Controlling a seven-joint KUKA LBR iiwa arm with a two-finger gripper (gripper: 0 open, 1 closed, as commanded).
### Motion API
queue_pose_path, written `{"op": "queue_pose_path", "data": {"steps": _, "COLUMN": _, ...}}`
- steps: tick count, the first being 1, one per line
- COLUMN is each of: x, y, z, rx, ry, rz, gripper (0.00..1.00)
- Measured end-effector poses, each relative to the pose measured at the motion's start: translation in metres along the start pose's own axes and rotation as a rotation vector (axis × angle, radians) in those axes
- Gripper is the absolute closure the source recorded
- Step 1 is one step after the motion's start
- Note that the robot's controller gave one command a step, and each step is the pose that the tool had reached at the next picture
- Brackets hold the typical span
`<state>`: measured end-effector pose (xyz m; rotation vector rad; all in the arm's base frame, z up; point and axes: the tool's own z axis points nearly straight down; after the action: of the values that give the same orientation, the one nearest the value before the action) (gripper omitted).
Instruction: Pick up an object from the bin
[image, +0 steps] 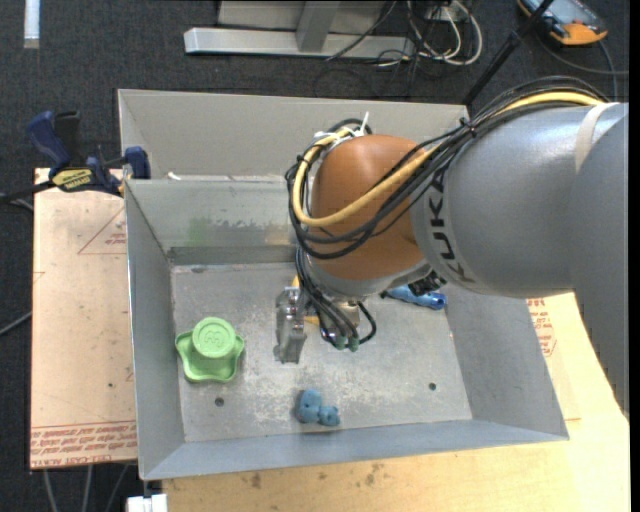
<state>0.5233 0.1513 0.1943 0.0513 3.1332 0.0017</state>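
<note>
Near the bin (400, 372) centre hangs your gripper (290, 345); spread or pressed together, you cannot tell. A green round toy (211, 350) lies at its nine o'clock.

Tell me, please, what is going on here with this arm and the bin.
The KUKA arm reaches into the grey bin from the right, with its jaws lowered over bare floor near the middle. A green round-topped piece lies just to their left. A small blue lump sits near the front wall, and another blue thing peeks out from under the arm. As far as the view shows, nothing has been picked up.
</note>
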Motion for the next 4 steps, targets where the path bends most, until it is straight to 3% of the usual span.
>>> {"op": "queue_pose_path", "data": {"steps": 1, "x": -0.007, "y": 0.036, "z": 0.056, "rx": 0.002, "ry": 0.011, "rz": 0.209, "gripper": 1.0}}
{"op": "queue_pose_path", "data": {"steps": 2, "x": -0.039, "y": 0.032, "z": 0.089, "rx": 0.002, "ry": 0.008, "rz": 0.363, "gripper": 1.0}}
{"op": "queue_pose_path", "data": {"steps": 3, "x": -0.039, "y": 0.032, "z": 0.088, "rx": 0.002, "ry": 0.007, "rz": 0.363, "gripper": 0.0}}
{"op": "queue_pose_path", "data": {"steps": 4, "x": -0.012, "y": 0.035, "z": 0.126, "rx": 0.001, "ry": 0.011, "rz": -0.067, "gripper": 0.0}}
